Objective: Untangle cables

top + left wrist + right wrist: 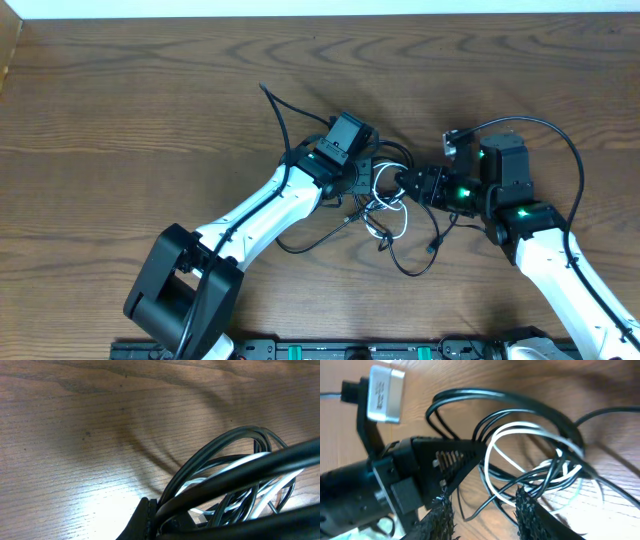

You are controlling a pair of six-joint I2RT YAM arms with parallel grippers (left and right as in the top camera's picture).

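- Between the left gripper (368, 176) and the right gripper (418, 186): one knot of cables (386, 205), several black loops and a single white cable (520, 427), lying on the wooden table (120, 110).
- Step in hand, as judged: the right gripper selects one strand from the bundle while the left anchors the rest.
- Method, advised: close on one cord only, preferably the white one, which reads clearly against the black.
- Grip point, advised: a free stretch of loop, not a crossing.
- Pull, advised: slow and level, away from the left gripper, so the anchored loops slide through rather than cinch.
- Risk, judged: two strands caught together would tighten the knot.
- Left gripper: jaws together, apparently pinching the black cables (235, 440) at the tips. The loops fan out directly ahead of its finger (145, 519).
- Right gripper: fingers (532, 515) apart, nothing clamped. Whether a pad grazes a strand cannot be told.
- Cables relative to the right gripper: white and black strands cross the gap between its fingers and spread just ahead of the tips.
- Loose black tail (425, 255): trails beside and behind the right gripper.
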